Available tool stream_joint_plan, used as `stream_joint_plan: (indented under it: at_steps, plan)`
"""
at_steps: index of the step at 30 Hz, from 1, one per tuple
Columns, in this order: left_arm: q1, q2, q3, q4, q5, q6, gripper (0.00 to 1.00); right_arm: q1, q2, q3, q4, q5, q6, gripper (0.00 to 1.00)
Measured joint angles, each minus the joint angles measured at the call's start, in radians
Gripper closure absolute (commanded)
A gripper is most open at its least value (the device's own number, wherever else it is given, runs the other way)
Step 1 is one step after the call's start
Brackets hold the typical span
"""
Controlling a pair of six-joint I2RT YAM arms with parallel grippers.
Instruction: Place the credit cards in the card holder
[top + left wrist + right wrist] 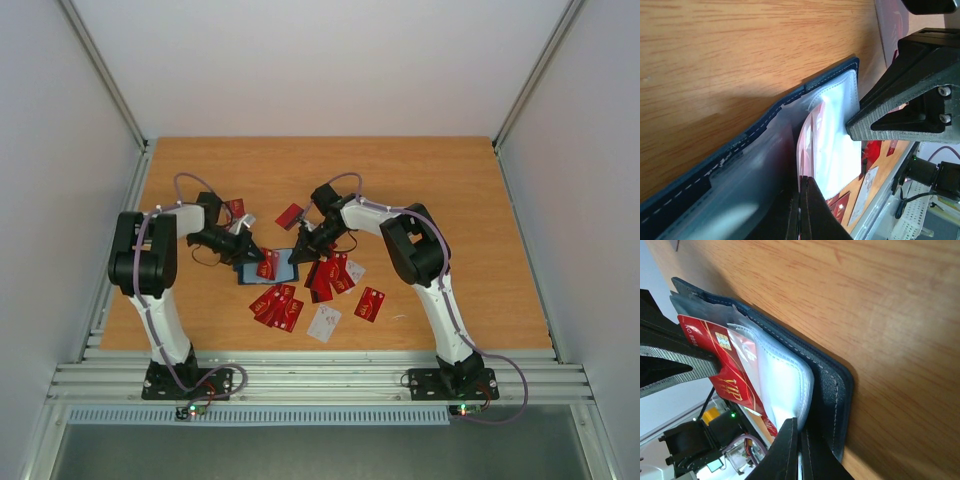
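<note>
At table [440, 200] centre, your holder [250, 274] lies open and flat, long axis left to right.
Left gripper [801, 190]: jaws together, nipping the edge of a red card [722, 367].
Right gripper [798, 432]: jaws together on a clear sleeve [785, 385].
The right wrist and top views show you the card's chip face; the left wrist view sees it edge-on, blurred through plastic.
Loose cards [276, 306] lie just beside the holder; from above you can read VIP on some.
</note>
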Motion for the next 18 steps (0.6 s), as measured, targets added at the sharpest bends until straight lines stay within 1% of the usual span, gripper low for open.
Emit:
stream_joint_plan:
  at_steps: [4,12,18]
  plan:
    - [-0.001,-0.01,-0.012,0.015,-0.02,-0.005,1.0,0.0,0.003,0.009,-0.013,0.003,-0.007,0.99]
    - [-0.023,-0.074,-0.023,0.025,-0.113,-0.018,1.0,0.0,0.003,0.011,-0.016,0.003,-0.011,0.99]
    - [-0.023,-0.08,-0.023,0.024,-0.135,-0.004,1.0,0.0,0.004,0.011,-0.014,0.003,-0.011,0.99]
